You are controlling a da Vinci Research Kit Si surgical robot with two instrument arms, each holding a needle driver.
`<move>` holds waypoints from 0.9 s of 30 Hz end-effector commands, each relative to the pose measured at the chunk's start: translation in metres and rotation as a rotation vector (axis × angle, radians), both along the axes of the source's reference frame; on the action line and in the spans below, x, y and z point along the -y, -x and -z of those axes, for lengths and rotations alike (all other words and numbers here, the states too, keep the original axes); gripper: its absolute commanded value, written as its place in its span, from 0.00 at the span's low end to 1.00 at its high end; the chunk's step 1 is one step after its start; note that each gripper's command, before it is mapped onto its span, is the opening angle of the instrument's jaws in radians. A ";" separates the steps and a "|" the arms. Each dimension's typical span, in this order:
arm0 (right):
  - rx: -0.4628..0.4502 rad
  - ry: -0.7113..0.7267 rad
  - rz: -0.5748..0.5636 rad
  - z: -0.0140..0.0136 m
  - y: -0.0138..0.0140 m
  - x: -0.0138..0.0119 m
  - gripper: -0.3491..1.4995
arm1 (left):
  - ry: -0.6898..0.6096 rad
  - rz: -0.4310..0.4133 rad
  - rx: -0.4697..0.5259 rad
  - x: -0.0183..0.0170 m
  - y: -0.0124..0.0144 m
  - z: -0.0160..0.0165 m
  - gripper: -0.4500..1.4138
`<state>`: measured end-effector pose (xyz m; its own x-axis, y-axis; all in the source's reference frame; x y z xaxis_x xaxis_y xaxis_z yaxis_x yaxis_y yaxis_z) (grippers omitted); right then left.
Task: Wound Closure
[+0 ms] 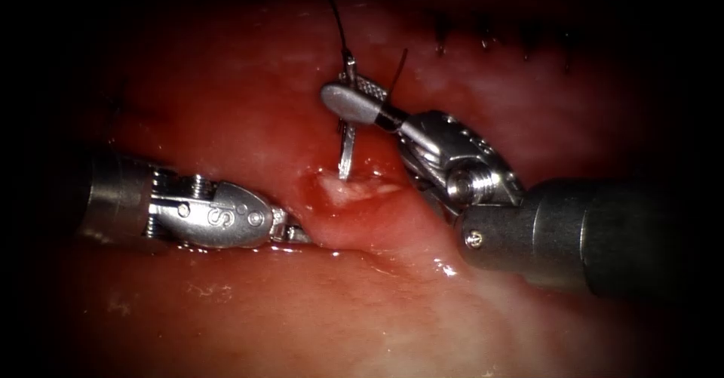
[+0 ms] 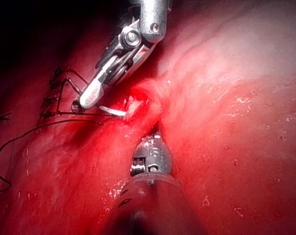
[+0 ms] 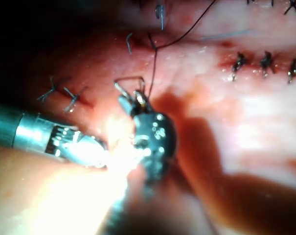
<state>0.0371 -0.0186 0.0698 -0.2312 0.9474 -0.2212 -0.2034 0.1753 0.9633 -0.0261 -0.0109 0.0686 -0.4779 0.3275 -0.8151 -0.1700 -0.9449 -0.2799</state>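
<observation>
Now the right end effector [image 1: 354, 100] is clamped on the thin, stiff needle [image 1: 346, 148], near its back end. The needle tip touches the soft, wet tissue [image 1: 226, 106]. The left end effector [image 1: 290, 231] grips tissue by the cut.

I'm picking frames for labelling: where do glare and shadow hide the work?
Endoscope view: dark borders, lit centre; right tool grips the needle near its thread end, point touching the tissue beside the cut. Right wrist view: glare swallows the left tool's tip; the right tool's shadow crosses the tissue.
</observation>
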 end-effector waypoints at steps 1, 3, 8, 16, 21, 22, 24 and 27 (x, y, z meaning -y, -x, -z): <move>-0.008 -0.012 0.000 -0.0006 -0.0010 0.0002 0.00 | 0.000 0.000 0.001 0.0001 0.0006 -0.0005 0.03; -0.025 -0.054 0.002 -0.0008 -0.0010 0.0003 0.00 | 0.000 0.000 0.001 0.0001 0.0006 -0.0005 0.03; -0.064 -0.154 0.009 -0.0013 -0.0008 0.0012 0.00 | 0.000 0.000 0.001 0.0001 0.0006 -0.0005 0.03; -0.123 -0.311 0.035 -0.0006 -0.0012 0.0027 0.00 | 0.000 0.000 0.001 0.0001 0.0006 -0.0005 0.03; -0.159 -0.415 0.045 0.0002 -0.0016 0.0036 0.00 | 0.000 0.000 0.001 0.0001 0.0006 -0.0005 0.03; -0.161 -0.447 0.051 0.0003 -0.0017 0.0038 0.00 | 0.000 0.000 0.001 0.0001 0.0006 -0.0005 0.03; -0.175 -0.499 0.064 0.0006 -0.0019 0.0042 0.00 | 0.000 0.000 0.001 0.0001 0.0006 -0.0005 0.03; -0.193 -0.551 0.076 0.0009 -0.0021 0.0048 0.00 | 0.001 0.001 0.001 0.0001 0.0007 -0.0006 0.03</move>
<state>0.0386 -0.0234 0.0685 -0.1412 0.9237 0.3563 -0.0208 -0.3625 0.9317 -0.0261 -0.0109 0.0686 -0.4779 0.3276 -0.8150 -0.1706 -0.9448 -0.2797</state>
